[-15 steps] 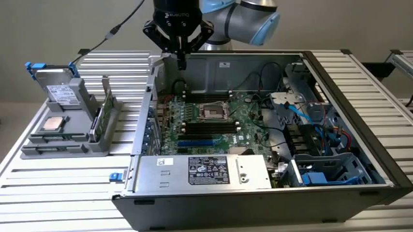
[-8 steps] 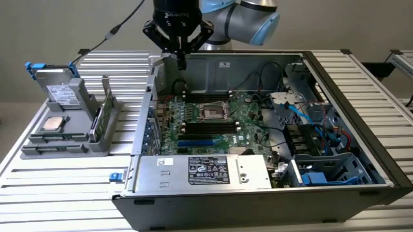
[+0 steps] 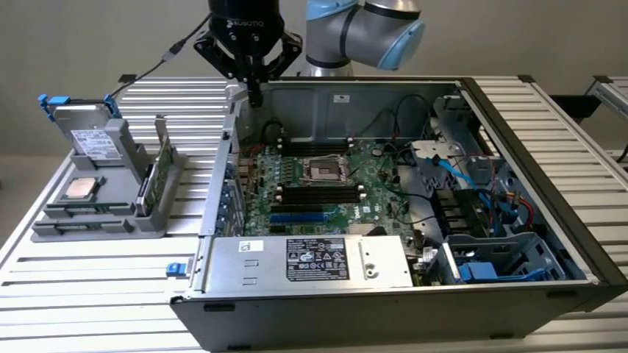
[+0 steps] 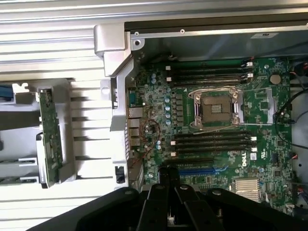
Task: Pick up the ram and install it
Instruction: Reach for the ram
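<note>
Ram [image 4: 50, 134], light, stiff and fragile, is standing on edge in the holder [image 3: 93, 220] on the desk [image 3: 88, 294], best pinched across its faces, while the claw [image 3: 254, 94] is hovering over the case [image 3: 393, 309] corner, seemingly pressed together, empty.

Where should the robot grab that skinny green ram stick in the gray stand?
Probably its long top edge, from straight above. The ram stands on edge in the gray holder, lower edge tucked in, upper part free. The jaws should pinch its two flat faces near the middle so it lifts level.
</note>
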Motion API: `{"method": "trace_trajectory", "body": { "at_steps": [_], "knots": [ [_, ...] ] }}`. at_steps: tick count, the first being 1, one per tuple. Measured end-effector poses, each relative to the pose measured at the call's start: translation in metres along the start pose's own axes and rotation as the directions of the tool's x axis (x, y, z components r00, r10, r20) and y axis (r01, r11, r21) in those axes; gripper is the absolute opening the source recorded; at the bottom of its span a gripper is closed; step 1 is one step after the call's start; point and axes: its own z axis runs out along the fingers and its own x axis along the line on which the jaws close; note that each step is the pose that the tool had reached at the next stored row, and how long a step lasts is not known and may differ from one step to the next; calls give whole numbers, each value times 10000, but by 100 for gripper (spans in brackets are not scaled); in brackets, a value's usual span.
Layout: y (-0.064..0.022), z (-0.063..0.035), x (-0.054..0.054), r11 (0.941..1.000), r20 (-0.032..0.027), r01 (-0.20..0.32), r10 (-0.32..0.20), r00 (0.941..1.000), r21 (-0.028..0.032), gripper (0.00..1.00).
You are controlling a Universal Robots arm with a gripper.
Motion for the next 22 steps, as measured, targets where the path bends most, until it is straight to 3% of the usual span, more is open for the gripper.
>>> {"method": "trace_trajectory", "body": {
  "at_steps": [7, 9, 22],
  "knots": [
    [-22, 30, 283, 10000, -544, -26, 29, 9985, 44, 10],
    [-29, 50, 374, 10000, -576, -25, 28, 9983, 44, 10],
    [-81, 172, 960, 10000, -580, -26, 28, 9983, 44, 10]
  ]
}}
